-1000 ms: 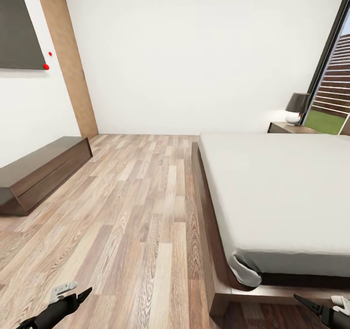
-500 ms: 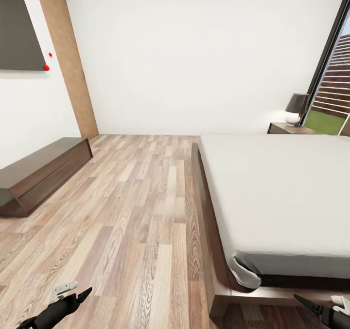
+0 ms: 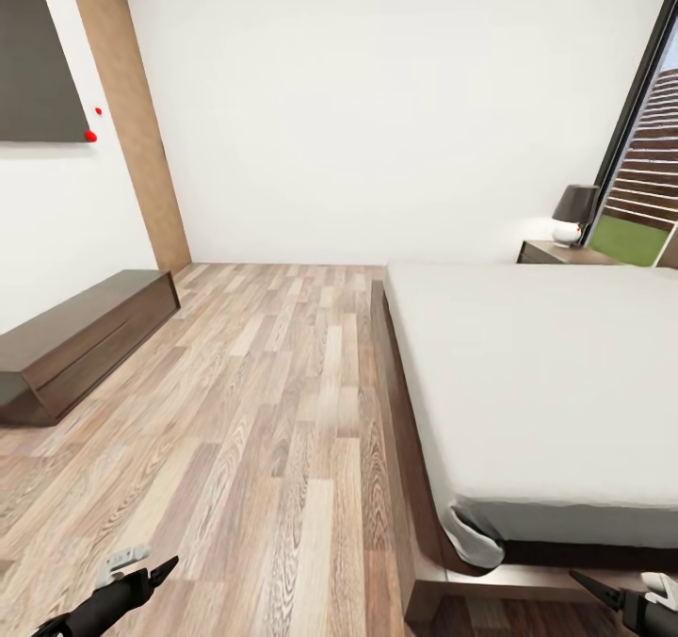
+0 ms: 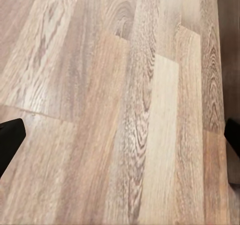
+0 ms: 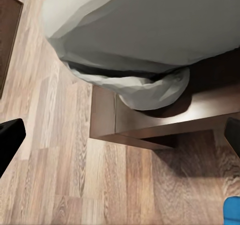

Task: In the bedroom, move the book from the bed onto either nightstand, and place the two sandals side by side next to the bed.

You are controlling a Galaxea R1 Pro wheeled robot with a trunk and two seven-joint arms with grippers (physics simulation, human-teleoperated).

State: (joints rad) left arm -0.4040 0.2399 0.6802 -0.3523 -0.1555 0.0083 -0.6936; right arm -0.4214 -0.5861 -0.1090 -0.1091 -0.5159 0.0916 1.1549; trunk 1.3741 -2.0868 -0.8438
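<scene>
I see open wood-plank floor (image 3: pixel 273 411) left of the dark-framed, pale-mattress bed (image 3: pixel 546 383); both grippers' jaws stand apart, empty.

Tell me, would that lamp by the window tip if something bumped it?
Possibly. The lamp has a dark shade wider than its small rounded white base, so it looks a bit top-heavy. It stands upright on the nightstand, whose top looks flat, so a light nudge might only slide it. The white base looks ceramic and may be fragile.
</scene>
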